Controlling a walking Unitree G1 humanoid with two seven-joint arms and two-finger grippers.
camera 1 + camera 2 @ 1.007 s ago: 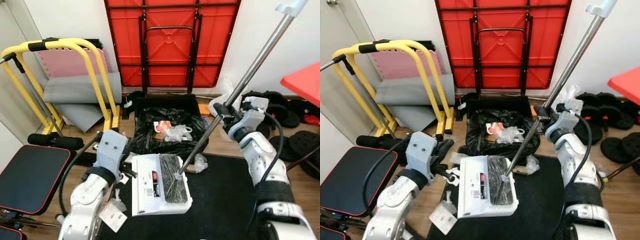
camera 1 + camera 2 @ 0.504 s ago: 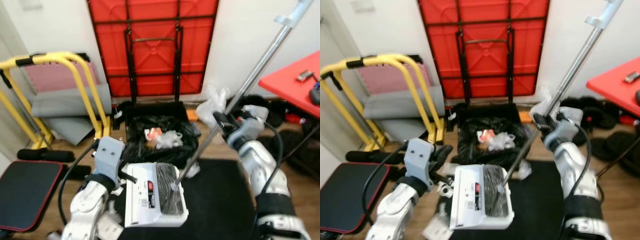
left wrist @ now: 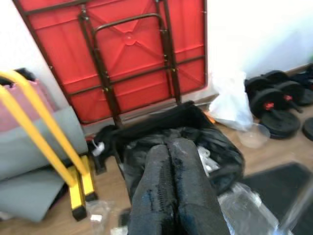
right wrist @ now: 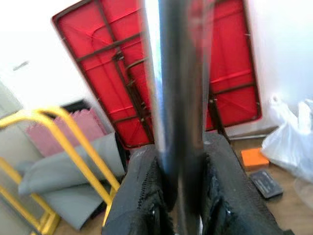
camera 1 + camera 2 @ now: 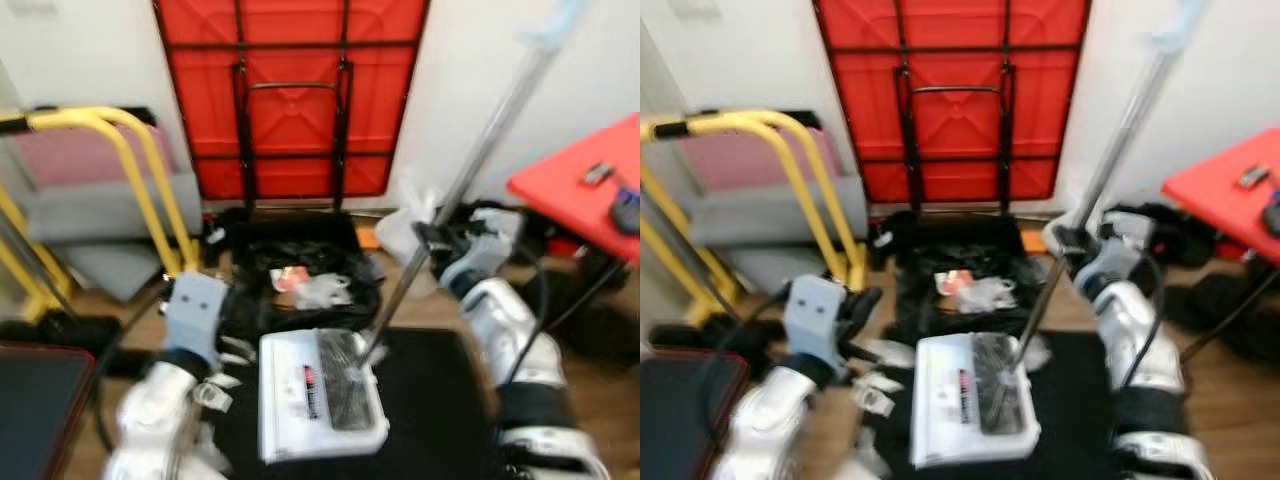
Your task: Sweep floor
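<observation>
My right gripper (image 5: 430, 235) is shut on the silver broom pole (image 5: 470, 170), which slants up to the right. In the right wrist view the pole (image 4: 176, 98) sits between the black fingers (image 4: 142, 196). The black broom head (image 5: 345, 385) rests in a white dustpan (image 5: 290, 400) on a black mat (image 5: 440, 400). Just left of the dustpan, my left gripper (image 5: 235, 315) points toward the bin; its fingers (image 3: 168, 147) are pressed together with nothing visible between them. A black bin lined with a black bag (image 5: 250, 290) holds trash (image 5: 300, 285) just beyond the dustpan.
A folded red table (image 5: 290, 90) leans on the wall behind the bin. A yellow frame (image 5: 140, 180) and grey mats stand at the left. A red table (image 5: 590, 170) and dark weights (image 5: 1160, 225) are at the right. Paper scraps (image 5: 875, 395) lie by the dustpan.
The whole picture has shifted and blurred, so the camera has moved. The broom head stays in the dustpan and both arms keep about the same pose.
</observation>
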